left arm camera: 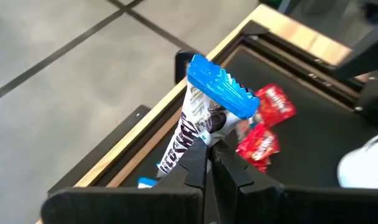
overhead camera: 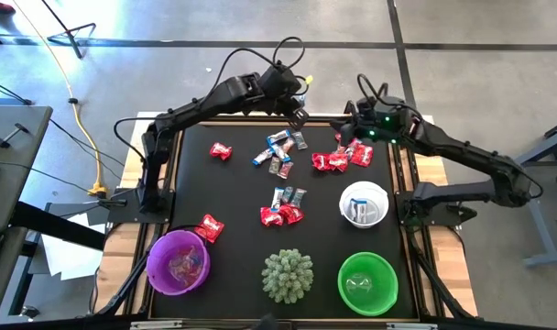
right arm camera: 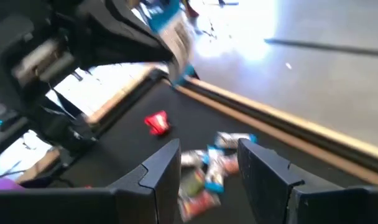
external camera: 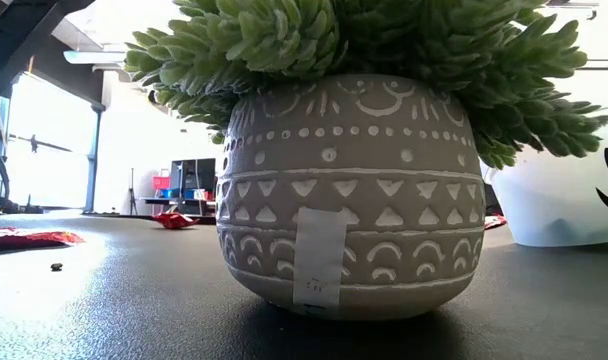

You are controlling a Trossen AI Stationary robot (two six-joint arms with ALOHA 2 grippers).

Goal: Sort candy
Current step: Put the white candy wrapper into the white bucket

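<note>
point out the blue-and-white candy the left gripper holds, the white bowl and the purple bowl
blue-and-white candy [left arm camera: 204, 115]: left wrist view, middle of the wrapper.
white bowl [overhead camera: 344, 197]: high view, left rim.
purple bowl [overhead camera: 154, 267]: high view, left rim.

Left gripper [overhead camera: 299, 117] is positioned at the mat's far edge, a blue-and-white candy [overhead camera: 300, 137] seen just below it. Right gripper [overhead camera: 348, 137] is placed beside red candies [overhead camera: 332, 161]. White bowl [overhead camera: 364, 203], purple bowl [overhead camera: 179, 261], green bowl [overhead camera: 367, 283] are seen nearer.
</note>
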